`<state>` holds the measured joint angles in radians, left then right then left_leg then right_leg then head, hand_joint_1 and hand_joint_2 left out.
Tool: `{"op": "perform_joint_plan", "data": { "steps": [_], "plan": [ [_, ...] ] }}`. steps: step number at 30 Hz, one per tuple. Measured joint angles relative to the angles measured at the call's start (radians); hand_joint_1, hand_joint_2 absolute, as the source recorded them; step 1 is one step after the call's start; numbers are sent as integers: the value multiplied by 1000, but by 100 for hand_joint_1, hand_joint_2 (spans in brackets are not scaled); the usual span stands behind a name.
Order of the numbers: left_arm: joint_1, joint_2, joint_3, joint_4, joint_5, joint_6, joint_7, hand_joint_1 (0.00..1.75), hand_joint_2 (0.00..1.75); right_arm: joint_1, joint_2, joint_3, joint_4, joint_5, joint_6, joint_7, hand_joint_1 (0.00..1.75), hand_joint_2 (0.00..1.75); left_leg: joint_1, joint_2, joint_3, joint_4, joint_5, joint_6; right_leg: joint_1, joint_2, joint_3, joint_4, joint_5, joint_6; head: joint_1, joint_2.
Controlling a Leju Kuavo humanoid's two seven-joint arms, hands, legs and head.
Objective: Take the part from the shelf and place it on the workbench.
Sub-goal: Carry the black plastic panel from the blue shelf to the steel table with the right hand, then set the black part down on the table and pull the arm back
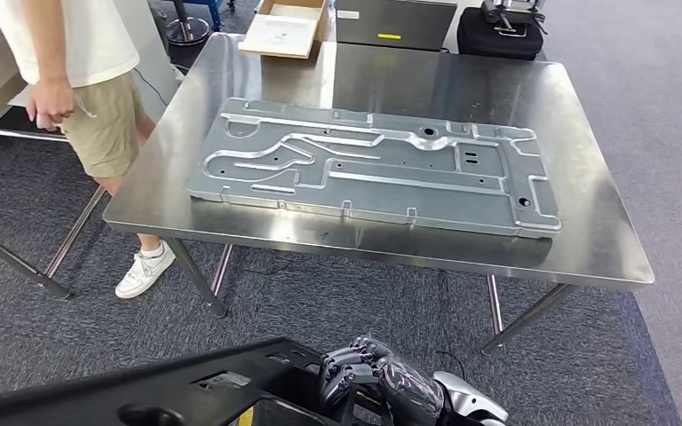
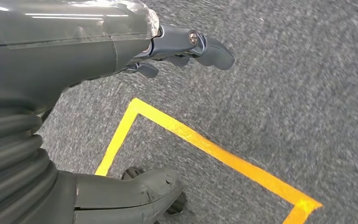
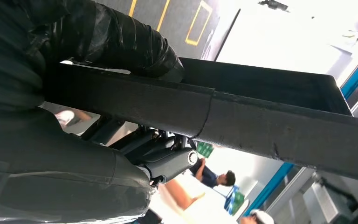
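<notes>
Black and long, the part crosses the lower left of the head view, held low in front of the robot, well short of the bench. The right hand grips it at bottom centre, dark fingers curled over its near end. In the right wrist view the same part runs as a dark bar across the frame, with the right hand wrapped over it and a thick thumb on its other side.

The steel bench fills the middle of the head view. A large stamped metal panel lies flat on it, taking up most of the top. A cardboard box sits at the bench's far edge, upper centre, and a black case stands just beyond, upper right.

A person in a white shirt, khaki shorts and white trainers stands at the upper left, beside the bench's left end.

The left wrist view looks down on grey carpet marked with yellow floor tape. The left hand hangs above it holding nothing, its fingers loosely extended and apart.
</notes>
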<state>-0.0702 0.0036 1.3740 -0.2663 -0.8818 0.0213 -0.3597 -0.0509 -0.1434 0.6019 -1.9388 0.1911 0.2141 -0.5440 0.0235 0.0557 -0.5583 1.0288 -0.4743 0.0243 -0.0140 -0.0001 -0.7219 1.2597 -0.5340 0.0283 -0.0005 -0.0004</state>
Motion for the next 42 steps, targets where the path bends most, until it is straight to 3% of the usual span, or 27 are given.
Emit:
{"op": "perform_joint_plan", "data": {
  "steps": [2,4,5,7,8,10,11,13,14,15,17,19,22,24,27,28,29,30,31,32,34,36,39,40,42],
  "plan": [
    [-1,0,0,0,-1,0,1,0,175,1,0,-4,-1,0,0,0,175,175,-1,20,11,0,-8,-8,1,-40,69,-135,67,-3,0,0],
    [-2,0,0,0,-3,-3,1,0,175,1,0,-6,-2,0,1,0,175,175,-5,37,19,0,-15,-19,10,-73,111,-221,90,-13,0,0],
    [-2,0,0,0,-5,-5,0,0,175,0,0,-6,-2,0,2,0,175,175,-7,47,22,-1,-18,-25,15,-74,114,-232,87,-19,0,0],
    [-5,-1,0,0,-9,-10,-3,0,175,0,0,-8,-1,3,5,1,175,175,-6,63,30,-4,-23,-38,14,-48,115,-237,90,-30,0,0],
    [-8,-1,0,0,-11,-13,-5,0,175,-2,0,-10,-1,5,5,3,175,175,-4,52,31,2,-31,-44,12,-36,119,-244,93,-37,0,0],
    [-11,-2,0,0,-15,-18,-10,0,175,-11,0,-17,1,9,4,8,175,175,0,-1,3,74,-77,-50,7,-15,126,-254,99,-51,0,0],
    [-10,-2,0,0,-16,-19,-11,0,175,-16,0,-22,3,10,2,13,175,175,0,-29,-27,137,-110,-51,9,-4,127,-256,99,-55,0,0],
    [-5,-2,0,0,-16,-19,-12,0,175,-23,0,-36,12,21,-12,33,175,175,-1,-48,-91,256,-152,-51,11,17,127,-254,98,-60,0,0],
    [-3,-3,0,0,-16,-19,-12,0,175,-27,0,-47,21,39,-29,51,175,175,-1,-49,-106,274,-145,-51,12,27,127,-252,98,-60,0,0],
    [-3,-3,0,0,-16,-19,-12,0,175,-35,-1,-61,32,66,-50,73,175,175,-1,-50,-102,251,-116,-49,13,35,128,-250,96,-59,-1,0],
    [-6,-4,0,0,-15,-19,-12,0,175,-57,-1,-97,63,122,-93,113,175,175,-1,-53,-58,127,-39,-44,13,47,128,-240,91,-53,0,0],
    [-10,-4,0,0,-15,-19,-12,0,175,-79,-2,-131,89,149,-113,132,175,175,-4,-59,-23,33,-2,-37,15,53,123,-229,85,-43,0,0],
    [-11,-5,0,0,-17,-20,-13,0,175,-111,-4,-155,118,238,-151,176,175,175,-7,-59,-19,14,6,-21,16,55,116,-228,87,-27,0,0],
    [-13,-5,0,0,-22,-23,-14,0,175,-155,-8,-169,152,372,-202,241,175,175,-5,-55,-18,4,15,-7,14,41,105,-204,69,-16,0,0],
    [-16,-3,0,0,-33,-31,-15,0,175,-259,-14,-198,235,592,-261,338,175,175,-4,-45,-22,-1,21,3,8,12,22,-38,-15,-2,0,0],
    [-16,-2,-1,0,-37,-34,-15,0,175,-294,-15,-207,268,666,-269,372,175,175,-5,-42,-24,0,22,3,5,9,-8,19,-33,1,0,0],
    [-17,-1,-2,0,-40,-37,-16,0,175,-327,-15,-215,300,739,-272,405,175,175,-5,-41,-24,0,22,3,3,7,-23,47,-33,3,0,0],
    [-18,0,-2,0,-42,-39,-17,0,175,-358,-16,-222,333,809,-270,438,175,175,-5,-39,-23,0,21,3,2,5,-19,36,-14,3,0,0],
    [-19,0,-2,0,-43,-40,-17,0,175,-389,-18,-227,364,874,-267,468,175,175,-5,-39,-21,0,21,2,1,4,6,-14,21,1,0,0],
    [-20,0,-3,0,-45,-40,-18,0,175,-418,-19,-230,393,928,-265,491,175,175,-5,-39,-19,0,20,1,2,1,42,-88,58,-4,0,0],
    [-22,1,-4,0,-49,-41,-19,0,175,-471,-23,-236,444,995,-264,519,175,175,-8,-39,-18,0,19,-7,8,-3,100,-207,99,-15,0,0],
    [-23,2,-5,0,-51,-41,-19,0,175,-505,-24,-239,480,1015,-265,524,175,175,-9,-38,-20,-2,20,-19,15,-3,113,-238,97,-24,0,0],
    [-24,4,-7,0,-51,-41,-19,0,175,-524,-24,-243,511,1025,-266,524,175,175,-10,-41,-24,13,4,-35,9,-1,121,-255,101,-41,0,0],
    [-24,5,-8,0,-51,-41,-20,0,175,-529,-24,-243,518,1026,-267,524,175,175,-10,-44,-40,49,-17,-38,6,-1,126,-261,103,-47,0,0],
    [-23,8,-8,0,-51,-40,-20,0,175,-538,-23,-244,532,1027,-267,524,175,175,-9,-47,-102,174,-78,-41,6,0,129,-264,103,-55,-1,0]
  ]
}}
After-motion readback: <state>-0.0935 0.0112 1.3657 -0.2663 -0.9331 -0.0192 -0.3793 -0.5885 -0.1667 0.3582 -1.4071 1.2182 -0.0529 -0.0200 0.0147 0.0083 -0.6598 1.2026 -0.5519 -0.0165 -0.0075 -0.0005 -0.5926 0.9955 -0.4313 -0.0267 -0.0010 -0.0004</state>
